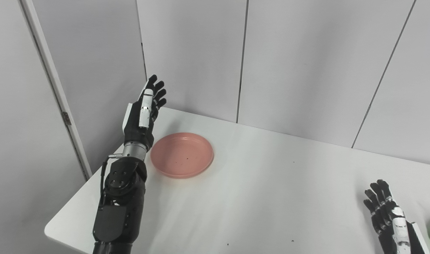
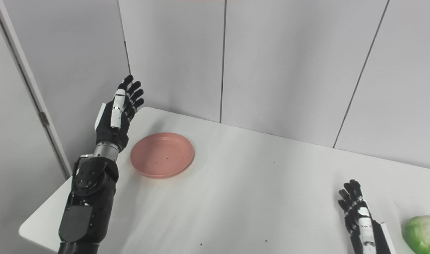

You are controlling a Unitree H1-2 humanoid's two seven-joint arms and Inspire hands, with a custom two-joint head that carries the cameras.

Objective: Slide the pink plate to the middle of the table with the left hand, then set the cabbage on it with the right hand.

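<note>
While I wait: both my hands hold nothing.
Left hand (image 1: 142, 114): raised, fingers spread, at 9 o'clock of the pink plate (image 1: 182, 154).
Plate: table (image 1: 257, 197) far left.
Right hand (image 2: 359, 215): fingers apart, 5 o'clock.
Cabbage (image 2: 423, 233): cut off by the frame's edge in right eye view, sliver in left.
</note>
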